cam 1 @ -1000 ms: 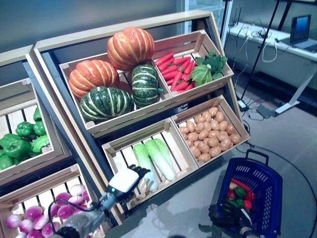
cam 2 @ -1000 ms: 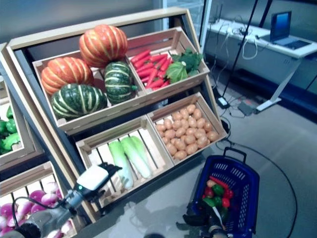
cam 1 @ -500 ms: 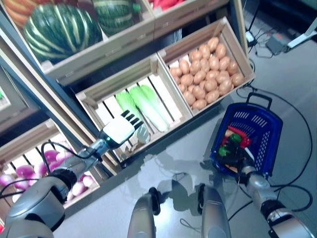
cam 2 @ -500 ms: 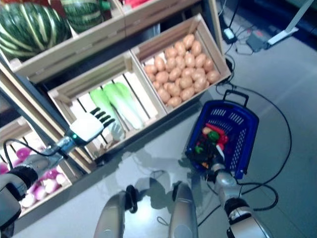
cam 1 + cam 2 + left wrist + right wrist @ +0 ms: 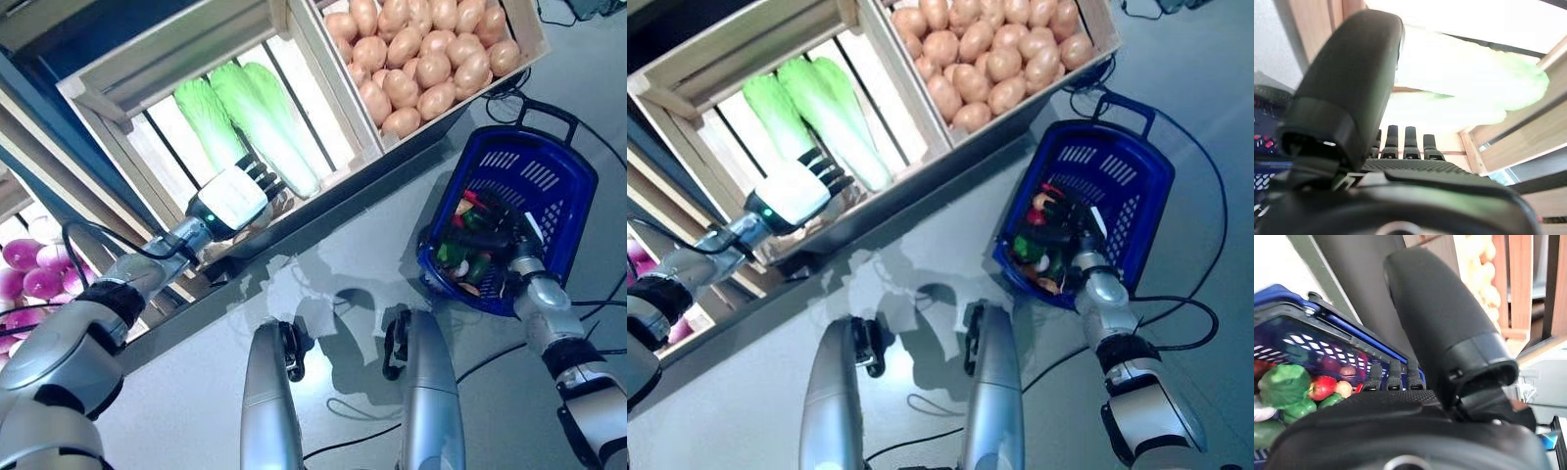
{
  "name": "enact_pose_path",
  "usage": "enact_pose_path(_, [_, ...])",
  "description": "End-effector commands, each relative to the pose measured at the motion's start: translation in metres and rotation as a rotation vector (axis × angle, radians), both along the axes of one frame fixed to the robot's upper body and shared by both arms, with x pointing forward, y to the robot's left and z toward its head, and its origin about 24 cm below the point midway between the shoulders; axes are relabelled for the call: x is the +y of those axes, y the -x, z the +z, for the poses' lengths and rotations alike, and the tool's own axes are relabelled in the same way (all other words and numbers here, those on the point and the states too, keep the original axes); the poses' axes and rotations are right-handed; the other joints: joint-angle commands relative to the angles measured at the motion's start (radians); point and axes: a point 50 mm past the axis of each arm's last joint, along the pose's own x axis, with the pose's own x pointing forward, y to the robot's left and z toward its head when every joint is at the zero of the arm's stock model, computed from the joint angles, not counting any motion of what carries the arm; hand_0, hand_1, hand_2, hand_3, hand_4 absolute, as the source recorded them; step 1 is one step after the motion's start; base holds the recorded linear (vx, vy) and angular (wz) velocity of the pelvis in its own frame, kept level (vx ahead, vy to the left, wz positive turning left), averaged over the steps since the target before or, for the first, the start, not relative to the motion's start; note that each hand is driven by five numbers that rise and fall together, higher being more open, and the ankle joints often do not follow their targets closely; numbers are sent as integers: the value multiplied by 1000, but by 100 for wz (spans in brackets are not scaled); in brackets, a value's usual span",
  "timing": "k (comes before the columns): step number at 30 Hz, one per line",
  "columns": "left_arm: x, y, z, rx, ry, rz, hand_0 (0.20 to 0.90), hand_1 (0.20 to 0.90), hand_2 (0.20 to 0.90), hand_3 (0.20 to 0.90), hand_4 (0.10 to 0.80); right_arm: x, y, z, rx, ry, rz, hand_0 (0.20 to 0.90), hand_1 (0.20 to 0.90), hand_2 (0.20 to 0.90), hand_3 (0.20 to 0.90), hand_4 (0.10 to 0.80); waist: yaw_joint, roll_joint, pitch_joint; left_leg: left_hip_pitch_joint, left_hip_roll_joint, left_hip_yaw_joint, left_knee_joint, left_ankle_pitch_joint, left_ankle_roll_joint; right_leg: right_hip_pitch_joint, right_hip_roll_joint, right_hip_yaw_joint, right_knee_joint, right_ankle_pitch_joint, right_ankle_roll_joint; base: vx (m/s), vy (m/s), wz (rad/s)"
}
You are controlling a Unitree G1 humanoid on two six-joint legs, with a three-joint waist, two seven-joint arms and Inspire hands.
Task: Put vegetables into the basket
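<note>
Wooden crate [image 5: 118, 93]: pale-green cabbages [image 5: 260, 117]; blue basket [image 5: 549, 196].

Mock grocery shop setup: slanted wooden crates [image 5: 323, 93] stocked with cabbages [image 5: 257, 113], potatoes [image 5: 421, 59], purple onions [image 5: 34, 279]; blue shopping basket [image 5: 558, 201] on grey floor [image 5: 323, 264].

Cabbages [image 5: 245, 122] in crate [image 5: 108, 88], potatoes [image 5: 421, 59] in crate to its right, basket [image 5: 549, 186] on floor before potatoes.
</note>
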Motion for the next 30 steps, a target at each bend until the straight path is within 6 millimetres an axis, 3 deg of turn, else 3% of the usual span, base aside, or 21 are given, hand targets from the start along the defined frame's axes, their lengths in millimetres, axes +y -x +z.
enact_pose_path(1, [25, -1, 76, -264, -44, 66, 900, 900, 900, 900, 800, -30, 0, 55, -230, -67, -64, 900, 900, 900, 900, 800, 14, 10, -62, 38, -2, 32, 56, -198, 73, 39, -37, 11, -59, -6, -15, 0, 0, 0])
enact_pose_path(10, [32, -5, 106, -249, -121, 199, 900, 900, 900, 900, 800, -42, 1, 75, -283, -88, -120, 900, 900, 900, 900, 800, 15, 12, -59, -143, 15, 10, 185, -222, 79, -133, -39, 15, 56, -21, -16, -5, 3, 2])
enact_pose_path(19, [44, -6, 114, -222, -185, 294, 900, 900, 900, 900, 800, -53, 5, 77, -291, -113, -136, 900, 900, 900, 900, 800, 10, 8, -55, -290, 23, -10, 268, -231, 78, -275, -36, 22, 124, -15, -15, -3, 26, -5])
enact_pose_path(30, [56, -5, 118, -168, -249, 379, 900, 900, 900, 900, 800, -36, 1, 92, -345, -32, -47, 900, 900, 900, 900, 800, 6, 1, -62, -399, 39, -15, 321, -244, 89, -388, -39, 34, 159, -2, -21, -2, 7, -2])
